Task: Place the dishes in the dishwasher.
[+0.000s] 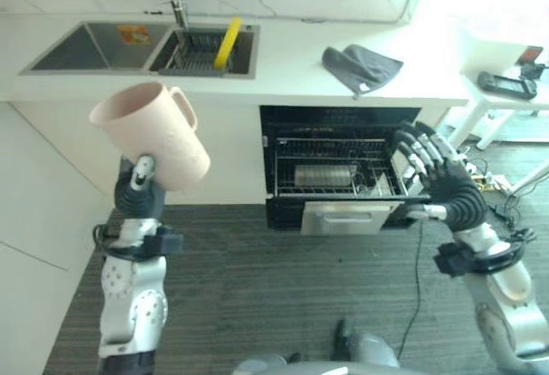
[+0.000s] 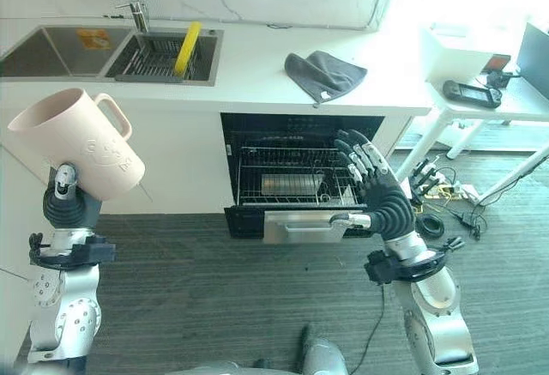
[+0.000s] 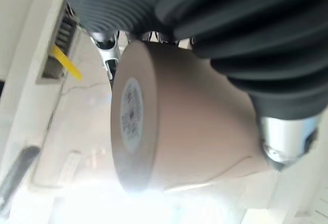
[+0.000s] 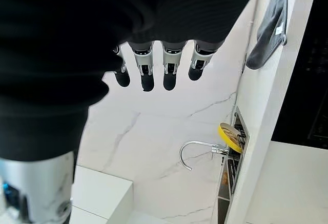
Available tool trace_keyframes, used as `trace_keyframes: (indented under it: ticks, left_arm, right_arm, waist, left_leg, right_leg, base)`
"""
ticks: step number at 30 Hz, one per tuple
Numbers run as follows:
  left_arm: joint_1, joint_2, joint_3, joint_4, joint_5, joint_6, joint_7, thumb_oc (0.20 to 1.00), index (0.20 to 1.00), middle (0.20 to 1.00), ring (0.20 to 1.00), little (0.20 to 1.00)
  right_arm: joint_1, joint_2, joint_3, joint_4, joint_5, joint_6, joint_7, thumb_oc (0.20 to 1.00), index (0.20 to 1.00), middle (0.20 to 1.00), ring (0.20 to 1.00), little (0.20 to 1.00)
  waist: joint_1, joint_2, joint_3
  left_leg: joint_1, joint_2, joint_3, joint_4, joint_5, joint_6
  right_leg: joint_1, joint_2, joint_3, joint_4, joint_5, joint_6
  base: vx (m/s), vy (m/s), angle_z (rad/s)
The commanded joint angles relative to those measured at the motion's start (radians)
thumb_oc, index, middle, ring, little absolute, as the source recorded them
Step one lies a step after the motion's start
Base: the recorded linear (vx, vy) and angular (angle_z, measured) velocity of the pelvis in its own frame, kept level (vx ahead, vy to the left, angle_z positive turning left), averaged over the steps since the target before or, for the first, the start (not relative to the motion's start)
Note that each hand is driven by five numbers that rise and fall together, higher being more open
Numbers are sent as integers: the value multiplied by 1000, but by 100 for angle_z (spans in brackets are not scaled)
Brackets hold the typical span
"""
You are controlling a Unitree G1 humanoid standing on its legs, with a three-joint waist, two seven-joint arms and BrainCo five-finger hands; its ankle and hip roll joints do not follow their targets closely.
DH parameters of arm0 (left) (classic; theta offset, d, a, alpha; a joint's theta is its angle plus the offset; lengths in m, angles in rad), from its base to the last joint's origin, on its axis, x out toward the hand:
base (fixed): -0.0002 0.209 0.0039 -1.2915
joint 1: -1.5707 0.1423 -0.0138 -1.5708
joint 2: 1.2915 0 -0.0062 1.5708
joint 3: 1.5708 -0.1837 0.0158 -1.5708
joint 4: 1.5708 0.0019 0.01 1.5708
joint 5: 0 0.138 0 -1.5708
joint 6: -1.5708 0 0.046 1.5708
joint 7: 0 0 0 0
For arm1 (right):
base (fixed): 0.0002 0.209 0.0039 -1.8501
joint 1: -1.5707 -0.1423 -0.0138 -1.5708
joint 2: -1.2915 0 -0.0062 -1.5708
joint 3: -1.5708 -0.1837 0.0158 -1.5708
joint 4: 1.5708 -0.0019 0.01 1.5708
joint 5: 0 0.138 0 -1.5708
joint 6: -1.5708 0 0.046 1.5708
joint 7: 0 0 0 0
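The left hand (image 1: 140, 188) is raised on the robot's left side, in front of the white cabinet face below the sink (image 1: 141, 49); its fingers are curled around a pale pink mug (image 1: 154, 134), which it holds up tilted, the mouth pointing up and to the robot's left, the handle toward the counter; in the left wrist view the mug's flat base (image 3: 132, 120) faces the camera, with the dark ribbed cover wrapped over its side; the mug hangs in the air, well apart from the dishwasher (image 1: 339, 169).

The right hand (image 2: 377, 188) is lifted just in front of the dishwasher's right side, palm toward the opening, fingers (image 4: 147, 70) straight and spread, holding nothing; its thumb sticks out toward the rack; whether the fingertips touch the machine cannot be told.

The dishwasher sits under the white counter (image 2: 257, 70) with its dark cavity showing; a wire rack (image 2: 287, 173) is visible inside, carrying a flat metal piece near its middle and something small at its right end, too indistinct to name; a silver panel with a handle (image 2: 302, 225) lies below the rack at the front.

On the counter a grey cloth (image 1: 362, 67) lies crumpled above the dishwasher, 1 corner hanging over the edge; the double sink has a tap (image 1: 177, 4) behind it, and in its right basin a yellow object (image 1: 227, 42) leans on a wire basket.
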Motion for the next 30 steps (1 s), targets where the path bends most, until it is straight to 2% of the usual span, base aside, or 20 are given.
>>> trace_keyframes:
  ticks: [1,2,3,4,6,8,10,11,12,13,14,15,16,17,18,20,22,23,24,30]
  left_arm:
    - [8,28,-14,-129,41,-59,0,200,200,200,200,200]
    - [10,29,-15,-130,44,-61,0,200,200,200,200,200]
    - [18,34,-17,-136,51,-65,-1,200,200,200,200,200]
    - [32,42,-10,-142,42,-62,-13,200,200,200,200,200]
    - [37,46,-10,-146,36,-61,-11,200,200,200,200,200]
    - [40,53,-10,-151,23,-51,8,200,200,200,200,200]
    - [46,49,-16,-167,34,-36,21,200,200,200,200,200]
    - [49,49,-14,-169,34,-36,21,200,200,200,200,200]
    - [55,49,-13,-170,33,-38,22,200,200,200,200,200]
    - [69,41,-4,-167,18,-43,13,200,200,200,200,200]
    - [72,38,-4,-167,18,-46,10,200,200,200,200,200]
    - [75,32,-10,-168,26,-52,-3,200,200,200,200,200]
    - [70,31,-15,-166,29,-53,-5,200,200,200,200,200]
    - [60,32,-31,-160,28,-59,-5,200,200,200,200,200]
    - [54,37,-41,-154,21,-71,-7,200,200,200,200,200]
    - [53,39,-50,-146,24,-83,-1,200,200,200,200,200]
    - [24,38,-75,-118,41,-96,16,200,200,200,200,200]
    - [16,40,-73,-116,50,-96,13,200,200,200,200,200]
    - [21,37,-59,-130,56,-80,12,200,200,200,200,200]
    - [15,50,-36,-128,48,-62,15,200,200,200,200,200]
  right_arm:
    - [-54,21,-29,-47,34,-21,-15,1000,1000,1000,1000,1000]
    - [-53,21,-27,-48,32,-20,-18,1000,1000,1000,1000,1000]
    - [-45,22,-24,-53,43,-19,-30,1000,1000,1000,1000,1000]
    - [-29,15,-29,-63,57,-18,-39,1000,1000,1000,1000,1000]
    - [-26,12,-29,-68,59,-16,-39,1000,1000,1000,1000,1000]
    - [-37,-2,-19,-69,56,-2,-58,1000,1000,1000,1000,1000]
    - [-59,-20,-19,-60,95,21,-72,1000,1000,1000,1000,1000]
    - [-59,-22,-21,-61,98,23,-72,1000,1000,1000,1000,1000]
    - [-55,-28,-31,-66,101,34,-72,1000,1000,1000,1000,1000]
    - [-47,-37,-42,-63,103,46,-63,1000,1000,1000,1000,1000]
    - [-44,-37,-43,-63,103,46,-60,1000,1000,1000,1000,1000]
    - [-35,-34,-47,-64,89,39,-65,1000,1000,1000,1000,1000]
    - [-37,-34,-46,-63,81,39,-73,1000,1000,1000,1000,1000]
    - [-54,-41,-38,-58,68,44,-99,1000,1000,1000,1000,1000]
    - [-74,-45,-36,-47,53,42,-111,1000,1000,1000,1000,1000]
    - [-80,-46,-37,-37,48,35,-109,1000,1000,1000,1000,1000]
    - [-75,-35,-42,-33,44,24,-122,1000,1000,1000,1000,1000]
    - [-61,-24,-57,-38,56,29,-117,1000,1000,1000,1000,1000]
    - [-34,-5,-69,-56,45,34,-110,1000,1000,1000,1000,1000]
    - [-22,14,-77,-70,34,48,-119,1000,1000,1000,1000,1000]
  waist:
    - [-9,17,8]
    - [-12,18,8]
    - [-21,16,9]
    - [-31,11,2]
    - [-32,10,-4]
    - [-36,12,-21]
    - [-39,19,-38]
    - [-39,20,-39]
    - [-39,22,-40]
    - [-31,23,-32]
    - [-28,21,-28]
    - [-16,7,-13]
    - [-13,3,-8]
    - [-8,2,1]
    - [-13,15,5]
    - [-21,21,0]
    - [-28,30,-8]
    - [-39,37,-14]
    - [-49,38,-18]
    - [-53,32,-15]
  left_leg:
    - [89,92,-158,-186,21,-99]
    - [93,93,-163,-186,18,-99]
    - [114,91,-176,-186,-1,-97]
    - [125,90,-196,-186,-11,-97]
    - [133,96,-197,-186,-17,-102]
    - [176,135,-187,-186,-35,-129]
    - [212,187,-143,-163,-30,-173]
    - [204,193,-135,-147,-19,-179]
    - [173,204,-120,-95,16,-191]
    - [92,198,-117,89,63,-206]
    - [67,194,-115,125,75,-208]
    - [-21,181,-98,205,98,-205]
    - [-49,176,-86,205,87,-199]
    - [-65,173,-40,131,67,-190]
    - [-44,176,7,4,65,-189]
    - [-4,181,6,-62,66,-188]
    - [23,180,-27,-127,78,-184]
    - [58,189,-14,-178,82,-184]
    - [78,190,-14,-186,61,-181]
    - [91,173,-17,-186,33,-157]
  right_leg:
    - [71,2,21,-26,100,46]
    - [66,0,25,-28,106,47]
    - [40,-11,38,-55,141,58]
    - [54,-12,57,-67,150,60]
    - [65,-14,51,-70,152,61]
    - [80,-4,28,-61,138,61]
    - [99,30,0,-56,113,27]
    - [105,36,-3,-58,108,21]
    - [124,48,-10,-67,95,6]
    - [167,74,-13,-75,59,-26]
    - [178,76,-12,-79,54,-32]
    - [218,72,-20,-94,46,-44]
    - [232,70,-27,-104,44,-43]
    - [259,69,-35,-118,34,-35]
    - [266,71,-41,-125,27,-23]
    - [259,69,-40,-119,22,-23]
    - [257,70,-39,-99,13,-16]
    - [254,70,-46,-83,7,-8]
    - [239,60,-47,-61,5,5]
    - [212,34,-44,-28,5,29]
  base:
    - [279,-213,53]
    - [361,-299,48]
    - [404,-363,65]
    - [390,-356,59]
    - [302,-316,72]
    - [432,-494,55]
    - [387,-459,25]
    - [223,-305,-2]
    - [239,-324,0]
    - [223,-308,-20]
    - [186,-272,-28]
    - [42,-93,-26]
    - [57,-31,-8]
    - [63,117,-5]
    - [68,127,12]
    - [41,144,30]
    - [51,179,-11]
    - [89,234,-25]
    - [65,200,-9]
    - [18,138,4]
